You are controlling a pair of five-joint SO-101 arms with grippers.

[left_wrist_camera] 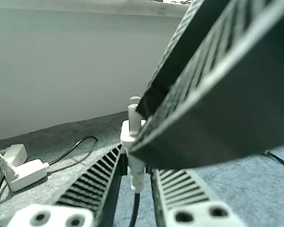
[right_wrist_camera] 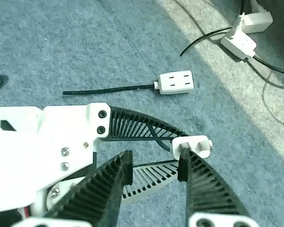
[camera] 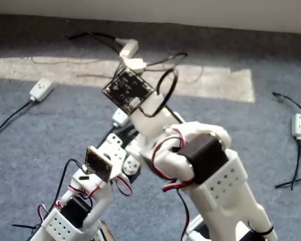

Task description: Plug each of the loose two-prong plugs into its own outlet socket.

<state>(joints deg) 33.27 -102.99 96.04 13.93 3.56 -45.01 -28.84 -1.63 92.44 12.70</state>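
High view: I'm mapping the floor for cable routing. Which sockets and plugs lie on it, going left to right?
left outlet socket → middle outlet socket → joined plug and socket → right outlet socket

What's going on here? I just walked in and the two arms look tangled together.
The left gripper is shut on a white two-prong plug, cord trailing below it. The right gripper is open right at that plug, one finger close against it; contact is hard to tell. A loose outlet socket lies on the grey carpet beyond them, with nothing plugged into it yet.
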